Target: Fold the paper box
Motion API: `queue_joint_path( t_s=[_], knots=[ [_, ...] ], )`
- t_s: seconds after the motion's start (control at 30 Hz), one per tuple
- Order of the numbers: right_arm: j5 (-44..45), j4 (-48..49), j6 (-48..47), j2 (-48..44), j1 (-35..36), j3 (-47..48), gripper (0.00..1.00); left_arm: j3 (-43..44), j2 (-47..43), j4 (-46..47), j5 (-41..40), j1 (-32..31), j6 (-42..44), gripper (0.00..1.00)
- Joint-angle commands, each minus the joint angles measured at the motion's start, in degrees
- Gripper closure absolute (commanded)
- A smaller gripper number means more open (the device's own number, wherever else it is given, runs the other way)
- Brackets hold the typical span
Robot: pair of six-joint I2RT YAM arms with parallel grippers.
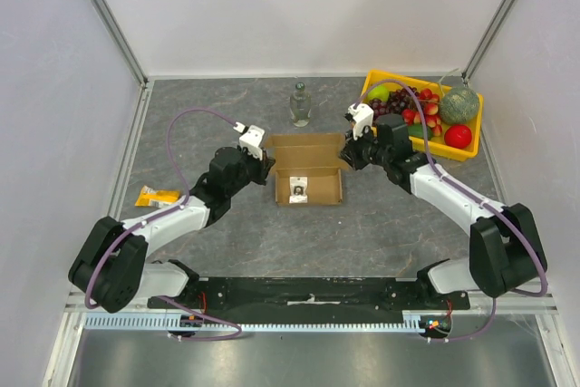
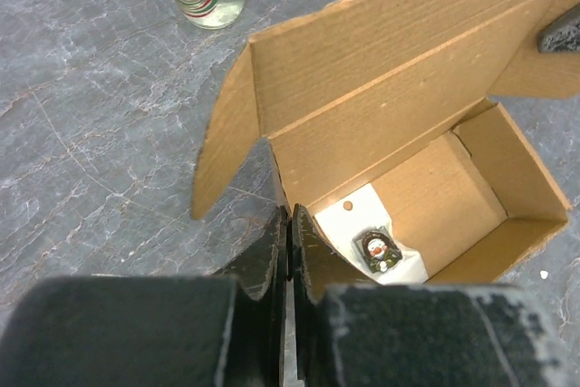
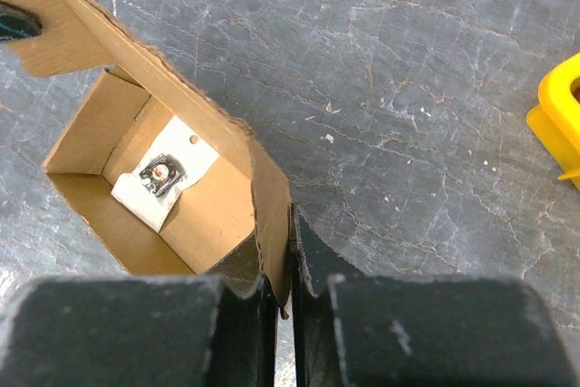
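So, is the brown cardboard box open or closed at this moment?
Open. The brown corrugated cardboard box has its lid flap standing up, and the small white card on its floor lies uncovered.

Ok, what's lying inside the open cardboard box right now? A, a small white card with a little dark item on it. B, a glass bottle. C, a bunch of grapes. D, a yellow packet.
A: both wrist views look down into the paper box and show a white card on its floor, with a small dark item on the card.
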Motion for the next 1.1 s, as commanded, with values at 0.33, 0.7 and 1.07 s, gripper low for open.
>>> queue_joint_path(
  t_s=[0.33, 0.7, 1.07],
  knots=[
    [19.24, 15.44, 12.46, -3.87, 10.16, -8.09, 0.88, 1.26, 1.76, 4.31, -16.37, -11.16, -4.28, 0.88],
    [33.39, 20.20, 18.17, -4.58, 16.23, -12.14, 0.89, -1.81, 1.41, 5.54, -21.20, -15.03, -6.13, 0.88],
    [45.17, 23.62, 20.11, -4.92, 23.26, -15.47, 0.89, -6.03, 0.10, 7.92, -24.81, -17.22, -8.76, 0.88]
  ],
)
